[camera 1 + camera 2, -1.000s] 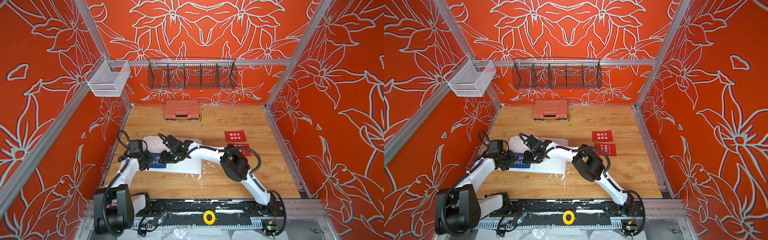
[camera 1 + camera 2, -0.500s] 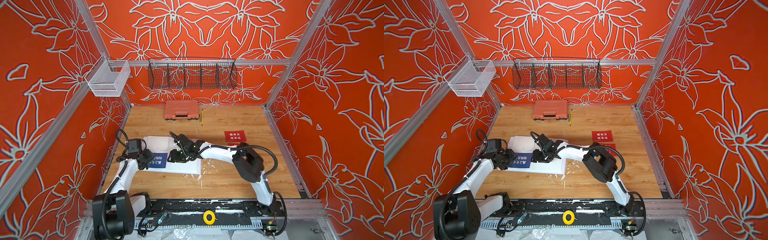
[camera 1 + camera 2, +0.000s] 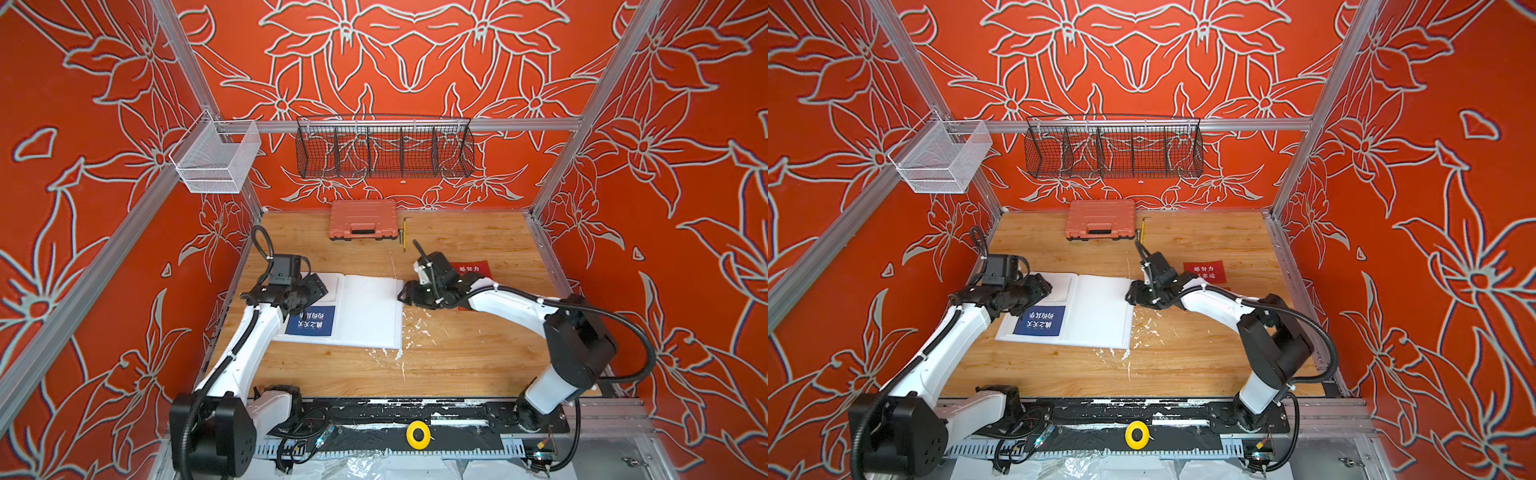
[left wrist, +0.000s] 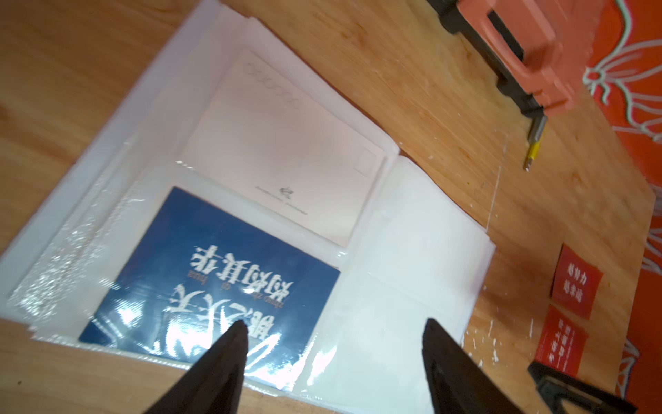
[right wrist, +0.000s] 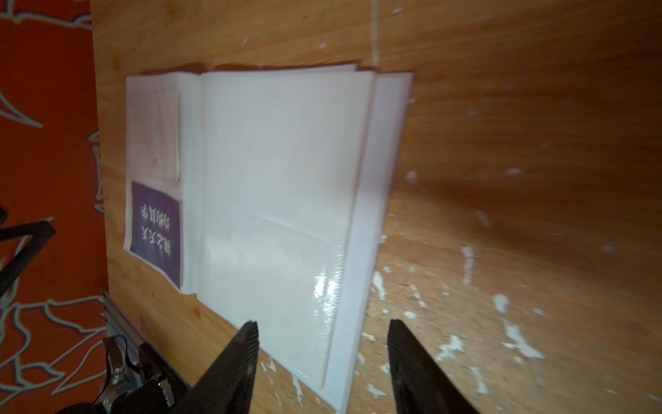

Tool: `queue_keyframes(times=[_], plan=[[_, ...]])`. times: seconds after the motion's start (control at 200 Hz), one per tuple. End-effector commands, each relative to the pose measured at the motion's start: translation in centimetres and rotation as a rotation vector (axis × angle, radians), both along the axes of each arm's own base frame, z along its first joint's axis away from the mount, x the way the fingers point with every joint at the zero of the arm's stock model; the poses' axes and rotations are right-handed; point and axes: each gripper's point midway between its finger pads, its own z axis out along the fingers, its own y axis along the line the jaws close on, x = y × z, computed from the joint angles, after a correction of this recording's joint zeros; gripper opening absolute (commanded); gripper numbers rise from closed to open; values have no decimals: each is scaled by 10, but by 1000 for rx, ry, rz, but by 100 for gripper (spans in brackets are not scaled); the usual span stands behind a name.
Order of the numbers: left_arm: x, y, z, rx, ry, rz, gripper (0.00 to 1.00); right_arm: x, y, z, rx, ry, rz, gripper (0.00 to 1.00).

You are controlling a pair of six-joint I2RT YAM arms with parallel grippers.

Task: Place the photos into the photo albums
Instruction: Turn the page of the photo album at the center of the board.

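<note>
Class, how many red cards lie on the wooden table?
2. One red card lies right of the open album; another sits just nearer, partly under the right arm. More may be hidden.

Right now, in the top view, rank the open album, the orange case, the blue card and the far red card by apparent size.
1. open album
2. orange case
3. blue card
4. far red card, though the right arm hides part of it
</note>
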Motion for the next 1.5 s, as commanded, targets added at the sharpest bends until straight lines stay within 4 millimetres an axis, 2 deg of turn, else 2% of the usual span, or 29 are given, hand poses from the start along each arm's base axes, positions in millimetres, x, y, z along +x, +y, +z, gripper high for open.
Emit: queue_keyframes(times=[0.0,0.265,0.49,0.54,0.616,0.726,0.846,0.991,1.211,1.376,1.496], plan=[[9,-38,-4,0,49,-117,79,-1,-44,0,-56,-10,-43,61],[43,-153,-9,-50,84,-408,81,7,-151,11,-81,-3,-280,62],[51,-251,-19,-41,132,-629,79,-1,-232,12,-65,32,-498,62],[51,-267,-24,-43,149,-653,79,-6,-241,14,-58,35,-518,62],[49,-282,-32,-32,168,-673,79,-9,-239,21,-57,5,-487,62],[44,-279,-44,28,207,-660,79,-15,-234,27,-34,-10,-465,62],[35,-255,-51,111,217,-616,74,-18,-211,37,66,-60,-375,62],[18,-223,-54,245,250,-603,64,-25,-195,37,60,-67,-316,61],[-22,-185,-79,403,349,-616,67,-30,-161,38,55,-81,-224,61],[-41,-175,-90,457,383,-618,66,-30,-137,36,62,-79,-174,60],[-45,-185,-97,415,380,-642,65,-29,-125,36,73,-79,-150,60]])
